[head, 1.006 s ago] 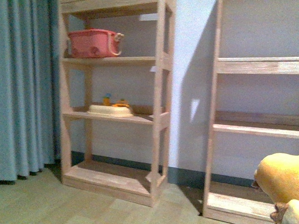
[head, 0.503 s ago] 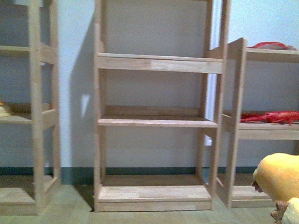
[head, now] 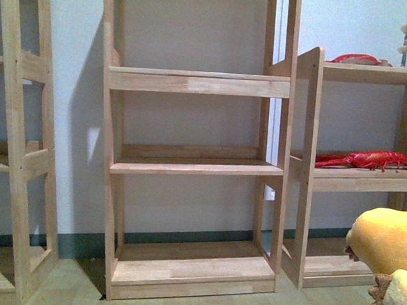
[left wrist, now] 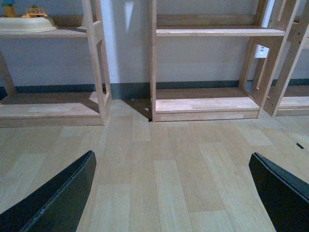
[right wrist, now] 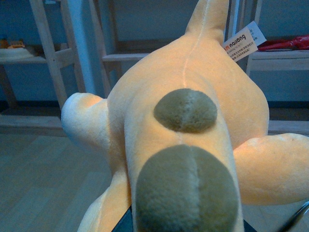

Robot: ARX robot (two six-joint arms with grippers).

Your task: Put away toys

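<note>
The orange-yellow plush toy (right wrist: 193, 121) fills the right wrist view, with brown round patches, stubby limbs and a white tag (right wrist: 244, 42). My right gripper (right wrist: 186, 227) is shut on it, its jaws hidden under the plush. In the front view the plush toy (head: 389, 242) shows at the lower right edge, held above the floor. My left gripper (left wrist: 174, 193) is open and empty over the wooden floor; its black fingers (left wrist: 53, 198) show at both lower corners. An empty wooden shelf unit (head: 189, 162) stands straight ahead.
A shelf to the right holds a red lobster toy (head: 370, 161) and another red thing (head: 357, 59) on top. A further shelf unit (head: 14, 167) stands at the left. In the left wrist view a cream tray with small toys (left wrist: 26, 21) sits on a shelf.
The view has swung to the right: the shelf with the pink basket has left the picture and the empty shelf now stands in the middle. The plush stays in the right gripper.
</note>
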